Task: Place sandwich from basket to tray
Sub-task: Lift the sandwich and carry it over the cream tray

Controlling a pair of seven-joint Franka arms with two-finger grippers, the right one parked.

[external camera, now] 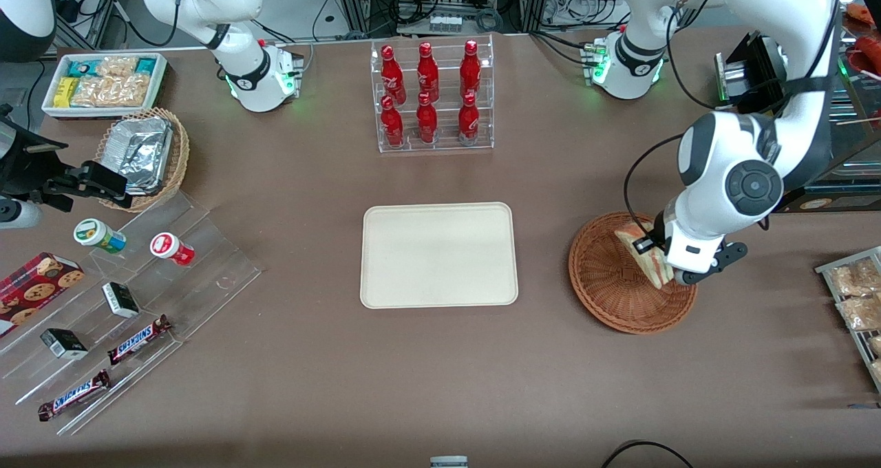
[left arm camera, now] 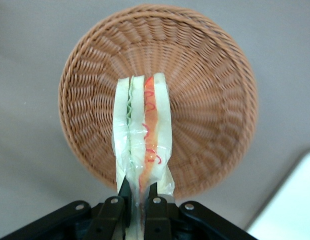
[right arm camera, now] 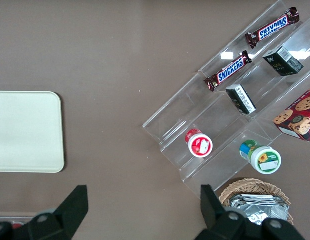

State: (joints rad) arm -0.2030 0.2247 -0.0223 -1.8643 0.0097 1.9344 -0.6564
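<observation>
The sandwich [external camera: 643,251], a plastic-wrapped wedge of white bread with red and green filling, is held over the reddish-brown wicker basket [external camera: 616,289]. My left gripper [external camera: 664,265] is shut on it, one finger on each side of its near end. In the left wrist view the sandwich [left arm camera: 143,130] stands on edge above the basket [left arm camera: 205,100], gripped by the gripper [left arm camera: 138,192], and seems lifted off the basket floor. The cream tray [external camera: 439,254] lies flat at the table's middle, beside the basket toward the parked arm's end; a corner of it shows in the left wrist view [left arm camera: 290,210].
A clear rack of red bottles [external camera: 430,96] stands farther from the front camera than the tray. Metal trays of snacks [external camera: 857,303] sit at the working arm's end. A clear stepped stand [external camera: 138,296] with snacks, a tan basket of foil containers [external camera: 141,151] and a white snack bin [external camera: 103,82] lie toward the parked arm's end.
</observation>
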